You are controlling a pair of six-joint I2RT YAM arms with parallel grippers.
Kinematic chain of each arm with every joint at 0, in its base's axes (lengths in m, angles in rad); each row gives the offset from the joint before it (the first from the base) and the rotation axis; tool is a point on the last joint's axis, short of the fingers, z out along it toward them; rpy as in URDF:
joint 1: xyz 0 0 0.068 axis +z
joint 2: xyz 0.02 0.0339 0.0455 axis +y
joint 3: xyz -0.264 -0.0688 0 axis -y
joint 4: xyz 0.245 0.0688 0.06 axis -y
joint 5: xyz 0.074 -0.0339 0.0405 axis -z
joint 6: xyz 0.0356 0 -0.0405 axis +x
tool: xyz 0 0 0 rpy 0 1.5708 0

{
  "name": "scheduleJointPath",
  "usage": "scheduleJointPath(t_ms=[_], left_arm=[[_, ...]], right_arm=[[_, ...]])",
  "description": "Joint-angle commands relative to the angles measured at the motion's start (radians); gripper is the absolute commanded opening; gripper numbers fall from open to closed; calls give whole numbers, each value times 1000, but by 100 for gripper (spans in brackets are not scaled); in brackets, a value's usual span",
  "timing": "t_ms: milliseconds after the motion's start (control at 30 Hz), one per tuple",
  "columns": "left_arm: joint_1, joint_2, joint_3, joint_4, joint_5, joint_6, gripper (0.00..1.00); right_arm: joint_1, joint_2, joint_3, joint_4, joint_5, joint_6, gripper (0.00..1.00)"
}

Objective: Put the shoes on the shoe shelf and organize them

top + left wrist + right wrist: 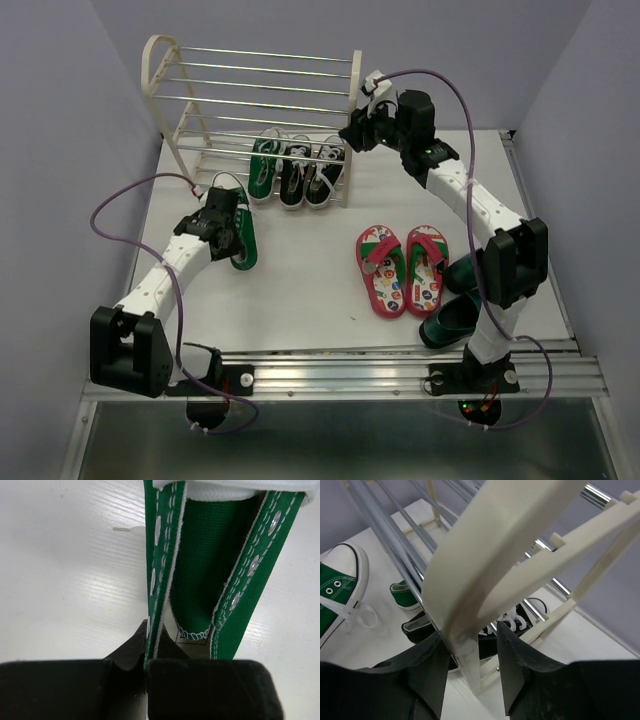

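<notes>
At wrist, left gripper (150, 650) pinches green sneaker (205, 565); overhead hides contact.

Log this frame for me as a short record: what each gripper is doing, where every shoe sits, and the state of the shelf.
left gripper: shut on the eyelet edge of a green sneaker
right gripper: fingers straddle the shoe shelf side frame; clamping unclear
foot of shelf: second green sneaker, black sneakers
loose on the table: flip-flops side by side; teal loafers near right, partly hidden
upper bars: no shoes
</notes>
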Motion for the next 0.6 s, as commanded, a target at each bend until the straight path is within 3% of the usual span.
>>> scheduleJointPath(t_ms=[0, 33, 100, 233, 367, 567], left_arm=[[11, -26, 76, 67, -38, 21, 0], [12, -35, 78, 69, -39, 22, 0], [17, -43, 78, 67, -29, 32, 0], [17, -56, 102, 11, -23, 21, 0], [17, -115, 80, -51, 3, 35, 0], [17, -187, 29, -91, 115, 97, 0]], right_arm=[[15, 5, 68, 80, -30, 8, 40], [15, 5, 68, 80, -33, 11, 25], [15, -15, 55, 74, -31, 15, 15], [15, -95, -20, 71, -10, 35, 11], [15, -154, -67, 23, -19, 3, 1], [15, -197, -61, -54, -33, -72, 1]])
